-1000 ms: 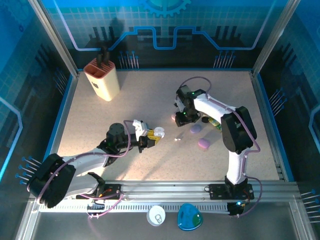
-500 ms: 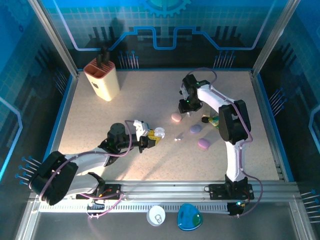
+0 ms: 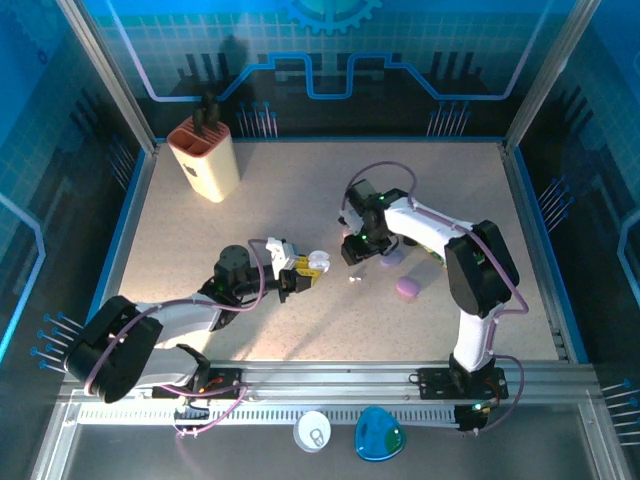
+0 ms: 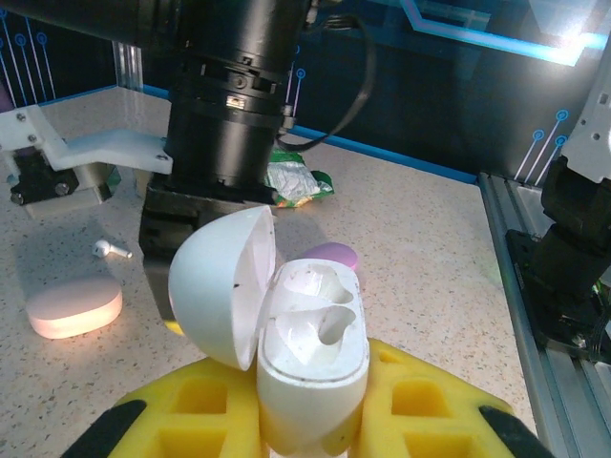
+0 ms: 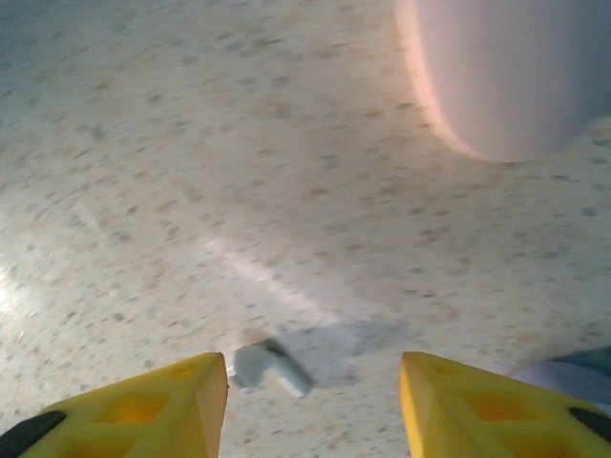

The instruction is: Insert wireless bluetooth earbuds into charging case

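The left arm (image 3: 180, 318) and the right arm (image 3: 432, 222) share rounded white shells, black cylindrical joints and thin lavender cables looping alongside. Small green lights glow at the right arm's wrist. The left gripper (image 4: 310, 415) and the right gripper (image 5: 313, 401) have yellow fingers with square moulded pockets and black edges.

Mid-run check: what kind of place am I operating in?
Probably a lab or demo robot cell, not a home: speckled table fenced by aluminium frame posts, blue circuit-print backdrop panels, and a mounting rail along the near edge.
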Motion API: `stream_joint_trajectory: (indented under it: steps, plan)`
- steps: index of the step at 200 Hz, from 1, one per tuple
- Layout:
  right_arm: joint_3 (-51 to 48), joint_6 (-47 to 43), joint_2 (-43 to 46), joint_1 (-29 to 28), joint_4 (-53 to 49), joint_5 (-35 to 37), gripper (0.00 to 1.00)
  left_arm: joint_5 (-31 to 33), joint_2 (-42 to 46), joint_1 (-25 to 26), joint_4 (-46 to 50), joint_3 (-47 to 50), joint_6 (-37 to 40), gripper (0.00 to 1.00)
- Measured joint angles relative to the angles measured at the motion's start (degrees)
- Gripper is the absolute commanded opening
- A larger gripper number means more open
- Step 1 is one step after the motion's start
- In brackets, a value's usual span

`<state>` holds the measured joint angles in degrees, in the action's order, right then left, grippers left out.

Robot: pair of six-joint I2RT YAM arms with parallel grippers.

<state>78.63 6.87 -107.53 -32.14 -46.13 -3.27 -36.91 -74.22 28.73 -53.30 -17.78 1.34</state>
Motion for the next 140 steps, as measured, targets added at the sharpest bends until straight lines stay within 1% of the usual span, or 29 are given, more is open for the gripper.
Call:
stream_joint_trajectory:
  steps: [26, 53, 74, 94, 140]
  plan:
    - [0.0, -1.0, -0.3, -4.1, -0.8, 0.9, 0.53, -0.1, 0.0, -0.3, -1.2, 0.2, 0.0, 0.14]
    - [0.9, -1.6, -2.9, -6.5, -2.1, 2.2, 0.49, -0.4, 0.0, -0.3, -2.0, 1.3, 0.0, 0.15]
    - [2.1, -2.0, -5.7, -7.2, -3.3, 3.6, 0.47, -0.6, 0.2, -0.3, -1.8, 1.9, 0.0, 0.15]
    - [3.4, -2.4, -8.2, -7.4, -4.6, 5.4, 0.41, -0.9, 0.8, -0.3, -1.6, 1.9, 0.0, 0.15]
    - [5.4, -2.4, -10.0, -7.5, -7.2, 8.5, 0.39, -1.0, 1.1, -0.3, -1.4, 1.9, 0.0, 0.15]
